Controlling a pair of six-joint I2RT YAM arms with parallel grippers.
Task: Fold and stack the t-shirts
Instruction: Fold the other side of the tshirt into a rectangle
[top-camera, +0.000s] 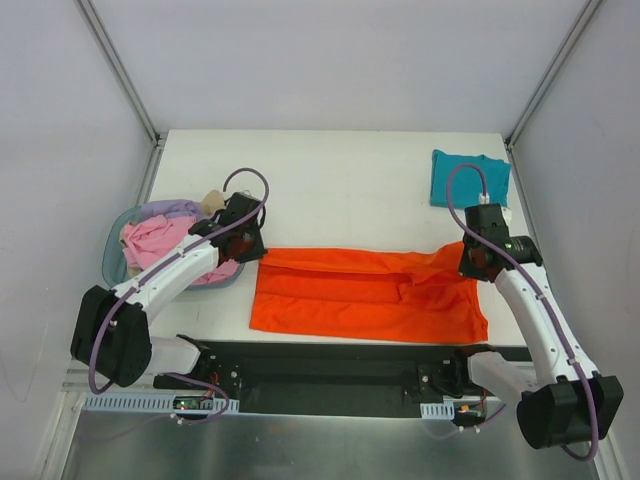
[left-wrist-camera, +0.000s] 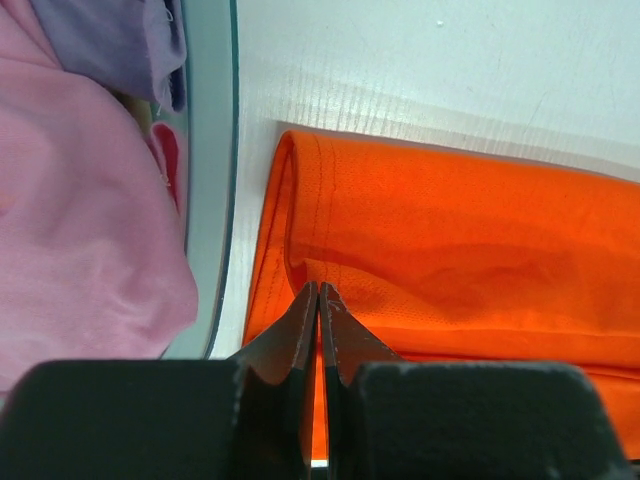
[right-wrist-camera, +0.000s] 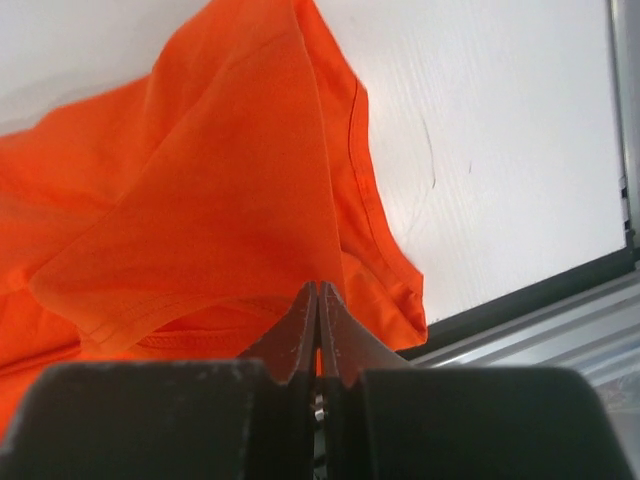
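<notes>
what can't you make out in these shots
1. Top view: the left arm covers part of the basket, so its shirt count is unclear.
2. Top view: the right gripper hides the orange t-shirt corner it pinches.
3. Left wrist view: the frame's right edge cuts off the orange t-shirt.

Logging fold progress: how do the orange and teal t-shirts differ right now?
The orange t-shirt spreads wide along the near edge, half-folded; the teal t-shirt is a compact folded square, far right. The left hand and right hand pinch the orange one, its right end lifted; the teal one lies flat, untouched. Both plain cloth, on the table.
</notes>
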